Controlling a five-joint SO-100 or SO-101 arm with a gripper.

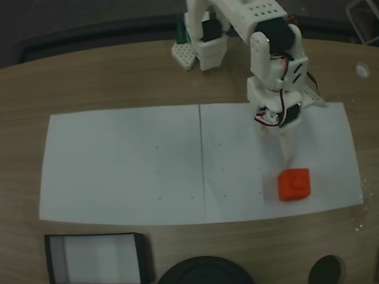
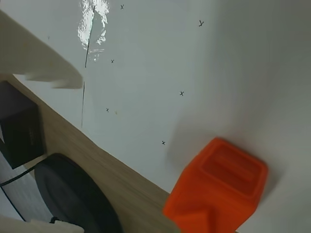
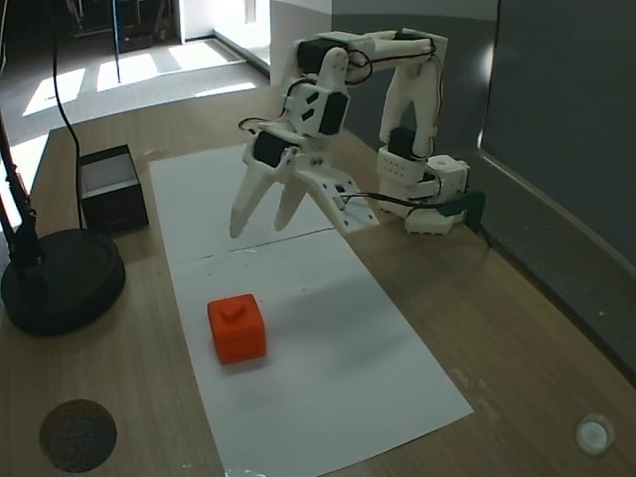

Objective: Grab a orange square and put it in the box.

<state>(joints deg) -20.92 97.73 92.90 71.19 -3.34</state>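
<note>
Your tool hangs with its 2 fingers spread wide, holding nothing, above and just short of the cube. The cube sits on white paper, well apart from the box at the desk edge. Come down off-centre and 1 finger will likely shove it. The paper may slide on the wood. Sunlight falls on the floor behind.
</note>
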